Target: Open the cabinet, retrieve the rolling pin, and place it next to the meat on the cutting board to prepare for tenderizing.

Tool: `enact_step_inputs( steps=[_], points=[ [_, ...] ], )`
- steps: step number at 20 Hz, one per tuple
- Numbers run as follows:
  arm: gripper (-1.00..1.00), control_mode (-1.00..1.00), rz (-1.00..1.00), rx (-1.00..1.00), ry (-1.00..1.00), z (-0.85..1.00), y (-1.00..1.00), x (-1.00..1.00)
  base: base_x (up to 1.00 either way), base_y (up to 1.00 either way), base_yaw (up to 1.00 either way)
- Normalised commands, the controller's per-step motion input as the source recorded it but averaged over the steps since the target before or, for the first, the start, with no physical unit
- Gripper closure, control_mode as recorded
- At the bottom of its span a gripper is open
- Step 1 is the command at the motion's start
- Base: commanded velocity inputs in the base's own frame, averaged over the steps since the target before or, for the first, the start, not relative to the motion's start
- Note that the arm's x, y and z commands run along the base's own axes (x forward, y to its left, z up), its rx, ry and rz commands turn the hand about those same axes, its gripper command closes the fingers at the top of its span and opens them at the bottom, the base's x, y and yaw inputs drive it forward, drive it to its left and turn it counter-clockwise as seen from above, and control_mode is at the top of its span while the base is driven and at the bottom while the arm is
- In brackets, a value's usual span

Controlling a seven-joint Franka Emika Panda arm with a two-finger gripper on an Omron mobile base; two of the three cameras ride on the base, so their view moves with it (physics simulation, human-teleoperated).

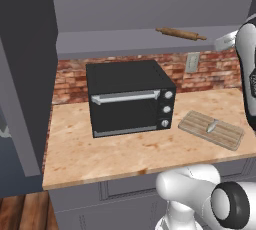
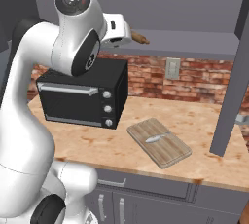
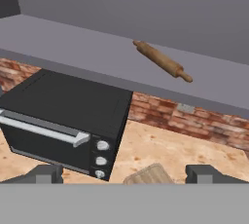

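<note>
The cabinet (image 1: 125, 41) stands open, its doors (image 2: 237, 72) swung out to both sides. On its grey shelf lies the rolling pin (image 3: 163, 61), a slim brown cylinder (image 1: 181, 34) set at a slant. My gripper (image 3: 126, 173) is open and empty, level with the shelf's front edge and short of the pin. In the right base view the pin's end (image 2: 140, 38) pokes out just past my hand. Below, the cutting board (image 1: 212, 130) rests on the counter with a small grey piece of meat (image 2: 154, 139) on it.
A black toaster oven (image 1: 129, 96) sits on the light wood countertop (image 1: 100, 154) left of the board, under the shelf. A brick backsplash with a wall outlet (image 1: 192, 62) runs behind. The open left door (image 1: 25, 74) juts out over the counter's left end.
</note>
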Motion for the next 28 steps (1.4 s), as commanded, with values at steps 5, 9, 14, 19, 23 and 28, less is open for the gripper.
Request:
enact_step_inputs(
  steps=[5,9,14,19,23,28],
  points=[
    [-1.00,-1.00,0.00,0.00,0.00,0.00,-0.20,0.68,0.00,0.00,0.00],
    [-1.00,-1.00,0.00,0.00,0.00,0.00,-0.14,0.67,0.00,0.00,0.00],
    [-1.00,-1.00,0.00,0.00,0.00,0.00,-0.15,0.55,0.00,0.00,0.00],
    [-1.00,-1.00,0.02,0.00,0.00,0.00,-0.14,0.47,0.00,0.00,0.00],
    [-1.00,-1.00,0.08,0.00,0.00,-0.01,-0.06,0.47,0.00,0.00,0.00],
    [-1.00,-1.00,0.12,0.00,0.00,-0.02,-0.06,0.43,0.00,0.00,0.00]
  ],
)
